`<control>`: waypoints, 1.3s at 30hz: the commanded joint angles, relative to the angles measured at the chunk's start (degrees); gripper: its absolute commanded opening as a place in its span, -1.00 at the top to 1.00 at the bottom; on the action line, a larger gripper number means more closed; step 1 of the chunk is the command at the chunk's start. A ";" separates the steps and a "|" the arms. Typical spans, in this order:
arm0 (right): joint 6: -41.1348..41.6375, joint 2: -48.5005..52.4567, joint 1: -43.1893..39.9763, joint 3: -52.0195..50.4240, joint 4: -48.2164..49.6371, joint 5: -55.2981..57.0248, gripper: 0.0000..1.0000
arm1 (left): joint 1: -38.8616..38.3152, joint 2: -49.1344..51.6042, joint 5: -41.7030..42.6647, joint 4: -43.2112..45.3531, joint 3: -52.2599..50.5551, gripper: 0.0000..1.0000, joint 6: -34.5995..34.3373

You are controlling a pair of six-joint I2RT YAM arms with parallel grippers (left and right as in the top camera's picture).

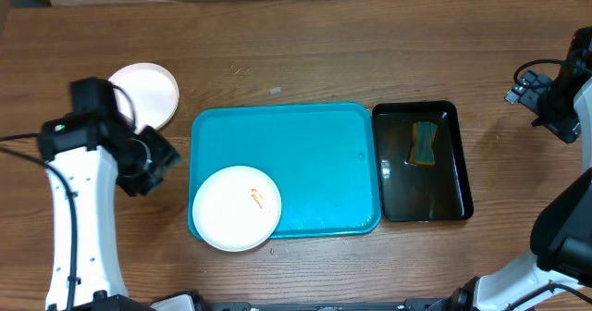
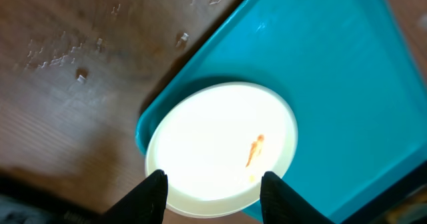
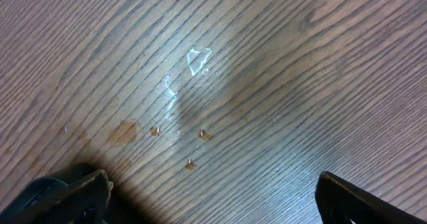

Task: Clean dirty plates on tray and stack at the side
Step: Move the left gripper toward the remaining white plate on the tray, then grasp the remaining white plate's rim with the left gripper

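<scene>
A white plate (image 1: 237, 207) with a small orange-red smear lies at the front left corner of the turquoise tray (image 1: 314, 154), overhanging its rim. It shows in the left wrist view (image 2: 220, 144) on the tray (image 2: 333, 84). A second white plate (image 1: 148, 93) lies on the table left of the tray. The plate with the yellow-green rim is out of view. My left gripper (image 1: 153, 163) is open and empty, left of the tray, its fingers (image 2: 213, 194) apart near the plate's edge. My right gripper (image 3: 210, 197) is open and empty over bare wood, far right (image 1: 555, 107).
A black tray (image 1: 462, 191) holding dark liquid and a sponge (image 1: 424, 143) stands right of the turquoise tray. Small droplets and stains (image 3: 190, 127) mark the wood under my right gripper.
</scene>
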 commanded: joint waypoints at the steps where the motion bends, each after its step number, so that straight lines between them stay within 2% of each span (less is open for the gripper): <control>1: 0.04 -0.92 0.11 0.83 0.26 -0.02 -1.00 | -3.56 0.17 -6.23 -2.58 -0.85 0.04 -2.95; 4: 0.02 -0.92 0.11 0.83 0.24 0.00 -1.00 | -5.40 0.20 -9.64 -2.08 -1.97 0.00 -3.50; 9: 0.04 -0.92 0.11 0.83 0.26 -0.02 -1.00 | -5.57 0.20 -9.84 -0.79 -6.01 -0.04 -4.28; 13: 0.04 -0.92 0.11 0.83 0.24 -0.02 -1.00 | -5.57 0.20 -9.68 4.26 -11.47 -0.07 -4.31; 19: 0.04 -0.92 0.11 0.83 0.26 0.00 -1.00 | -5.57 0.20 -6.62 9.90 -18.95 0.02 -3.89; 25: 0.02 -0.92 0.11 0.83 0.26 0.00 -1.00 | -5.57 0.20 -6.69 12.79 -21.75 0.00 -0.11; 35: 0.04 -0.92 0.11 0.83 0.26 -0.02 -1.00 | -5.57 0.20 -6.54 14.34 -26.47 0.04 0.50; 39: 0.04 -0.92 0.11 0.83 0.26 0.00 -1.00 | -5.57 0.20 -3.19 17.94 -29.88 0.10 3.08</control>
